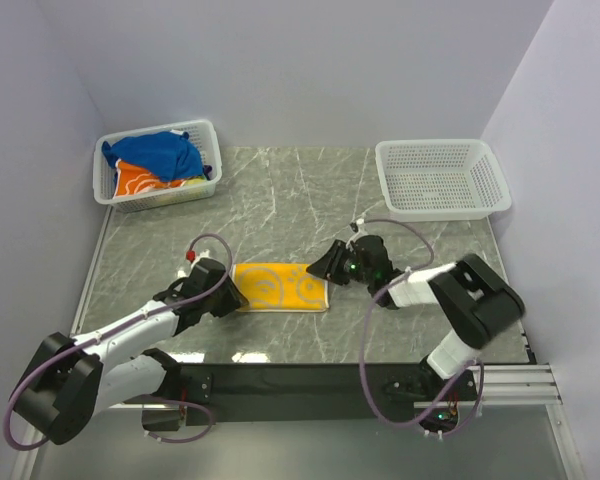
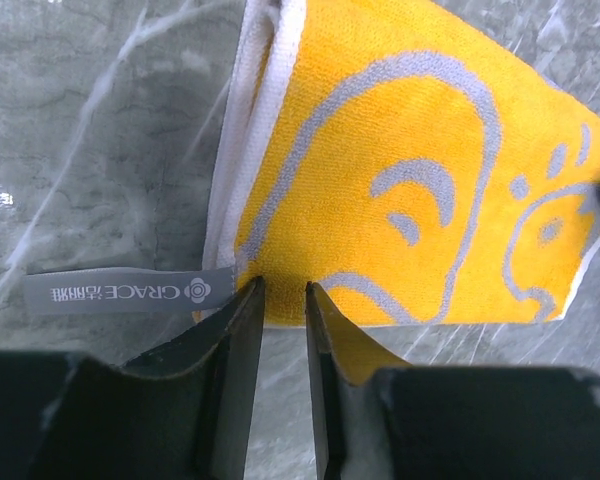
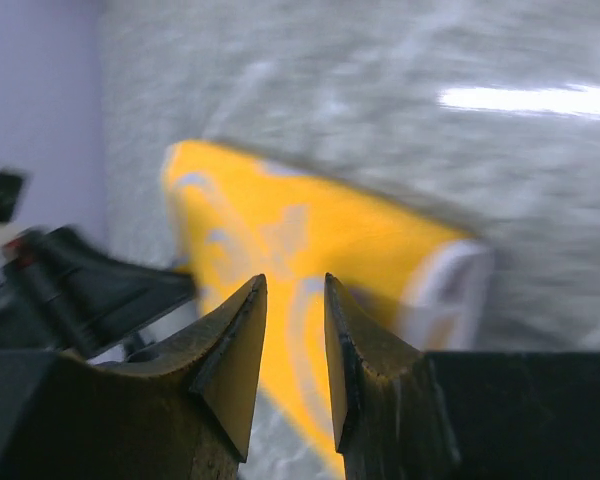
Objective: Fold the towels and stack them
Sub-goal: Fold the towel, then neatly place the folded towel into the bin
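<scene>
A yellow towel (image 1: 280, 287) with pale swirls lies folded into a flat strip on the marble table, between the two arms. My left gripper (image 1: 232, 292) sits at its left end. In the left wrist view the jaws (image 2: 282, 290) stand narrowly open, tips at the towel's (image 2: 400, 150) edge beside a grey label (image 2: 120, 292), bare marble between them. My right gripper (image 1: 327, 266) is at the towel's right end. The blurred right wrist view has those jaws (image 3: 295, 285) slightly open over the towel (image 3: 280, 230), holding nothing. A blue towel (image 1: 160, 152) and an orange towel (image 1: 138, 180) lie bunched in the left basket.
The white mesh basket (image 1: 208, 135) with the two towels stands at the back left. A second white mesh basket (image 1: 440, 178), with nothing in it, stands at the back right. The left arm (image 3: 80, 290) shows dark at the left of the right wrist view.
</scene>
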Action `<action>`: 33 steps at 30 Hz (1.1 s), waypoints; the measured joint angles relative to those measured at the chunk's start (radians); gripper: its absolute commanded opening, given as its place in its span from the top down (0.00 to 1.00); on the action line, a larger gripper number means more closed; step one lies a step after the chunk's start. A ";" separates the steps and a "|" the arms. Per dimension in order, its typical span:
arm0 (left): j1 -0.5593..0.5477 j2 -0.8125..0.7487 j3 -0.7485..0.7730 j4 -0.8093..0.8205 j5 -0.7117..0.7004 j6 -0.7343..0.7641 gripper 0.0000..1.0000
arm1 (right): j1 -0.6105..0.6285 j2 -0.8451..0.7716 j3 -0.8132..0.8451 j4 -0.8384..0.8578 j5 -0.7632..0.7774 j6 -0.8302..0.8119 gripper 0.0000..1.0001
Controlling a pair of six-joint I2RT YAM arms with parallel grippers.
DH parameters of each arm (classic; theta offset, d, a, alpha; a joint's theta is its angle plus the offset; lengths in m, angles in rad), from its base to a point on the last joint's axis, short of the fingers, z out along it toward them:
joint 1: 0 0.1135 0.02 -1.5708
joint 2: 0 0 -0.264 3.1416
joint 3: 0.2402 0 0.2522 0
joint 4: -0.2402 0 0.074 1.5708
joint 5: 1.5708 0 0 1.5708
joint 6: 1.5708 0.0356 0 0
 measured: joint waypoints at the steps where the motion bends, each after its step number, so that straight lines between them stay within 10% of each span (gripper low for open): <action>1: 0.002 -0.003 -0.005 0.002 0.000 -0.001 0.70 | -0.013 0.050 -0.004 0.027 -0.002 0.011 0.63; 8: 0.038 -0.027 -0.023 0.007 0.006 -0.004 0.67 | -0.078 0.215 -0.030 0.236 -0.061 0.094 0.63; 12: 0.045 -0.042 -0.005 -0.025 -0.002 0.004 0.49 | -0.087 0.160 -0.035 0.179 -0.058 0.068 0.59; 22: -0.006 0.001 0.297 -0.274 -0.129 0.124 0.03 | -0.117 -0.294 0.066 -0.343 0.075 -0.192 0.06; 33: -0.425 0.335 0.660 -0.433 -0.321 0.174 0.13 | -0.152 -0.642 0.033 -0.778 0.302 -0.342 0.00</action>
